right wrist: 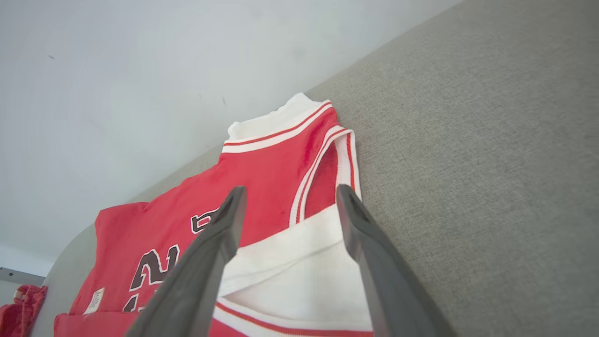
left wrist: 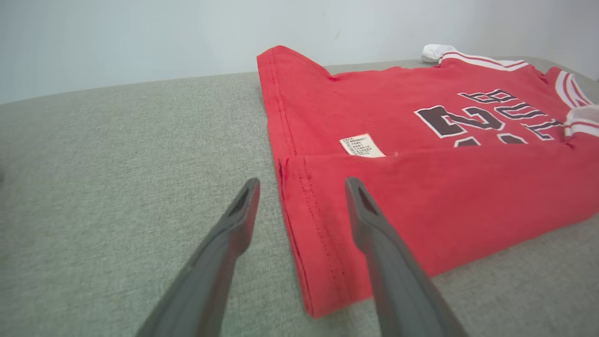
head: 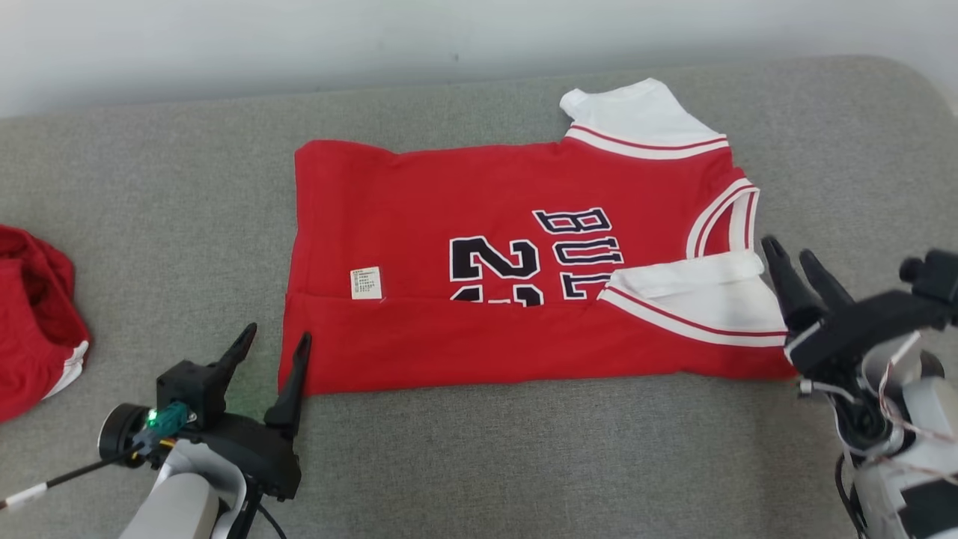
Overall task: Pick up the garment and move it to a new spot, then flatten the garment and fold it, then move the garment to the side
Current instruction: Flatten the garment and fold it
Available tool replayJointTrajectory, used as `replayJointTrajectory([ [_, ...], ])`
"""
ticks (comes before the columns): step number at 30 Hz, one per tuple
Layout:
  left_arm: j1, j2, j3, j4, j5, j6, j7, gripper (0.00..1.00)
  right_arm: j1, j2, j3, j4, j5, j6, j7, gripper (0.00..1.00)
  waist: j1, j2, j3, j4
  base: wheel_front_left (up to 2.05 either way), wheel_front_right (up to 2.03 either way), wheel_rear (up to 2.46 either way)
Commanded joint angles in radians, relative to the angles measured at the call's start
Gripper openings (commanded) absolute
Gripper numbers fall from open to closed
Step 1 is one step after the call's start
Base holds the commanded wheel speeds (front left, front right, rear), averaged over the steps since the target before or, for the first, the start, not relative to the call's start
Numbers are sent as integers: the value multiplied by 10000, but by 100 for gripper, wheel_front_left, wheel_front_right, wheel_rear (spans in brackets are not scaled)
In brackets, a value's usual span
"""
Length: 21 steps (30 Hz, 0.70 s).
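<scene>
I am seeing the red short-sleeved jersey with white sleeves and dark lettering point(head: 449, 195) point(left wrist: 421, 196) point(right wrist: 262, 182) lying flat across the middle of the head view. It is resting on the grey fabric-covered surface point(head: 524, 464), with its near long edge folded up over the numerals. The left tool point(head: 273, 340) point(left wrist: 302, 185) is sitting with its fingers apart at the jersey's lower left corner, straddling the hem. I cannot tell whether a fingertip is touching the cloth. The right tool point(head: 789, 253) point(right wrist: 291, 189) is also standing spread, at the right of the frame over the folded white sleeve. A crumpled red cloth point(head: 30, 314) is lying at the left edge.
</scene>
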Motion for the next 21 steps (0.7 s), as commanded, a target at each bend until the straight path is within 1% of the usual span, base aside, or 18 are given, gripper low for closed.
replayJointTrajectory([
  [1,233,-53,62,12,81,50,-84,100,285,-97,127,-84,91,25,-169,100,-1,-1,-120,-34,0,0,0],
  [5,722,-158,392,-326,115,173,-105,100,1080,-551,528,-430,389,25,-778,100,-1,-1,-329,-62,0,0,0],
  [7,1081,-202,548,-598,178,219,-96,100,1547,-847,792,-635,260,25,-1017,100,-1,-1,-391,-74,0,0,0],
  [12,1762,-351,880,-1072,307,340,-100,100,2397,-1287,1415,-814,-11,25,-1367,100,-1,-1,-414,-132,0,0,0],
  [15,1958,-430,997,-1080,367,323,-101,100,2536,-1334,1596,-663,-130,25,-1619,100,-1,-1,-343,-165,0,0,0],
  [21,1763,-512,1078,-866,487,263,-102,100,2164,-1355,1927,-308,-434,25,-1873,100,-1,-1,-194,-203,0,0,0],
])
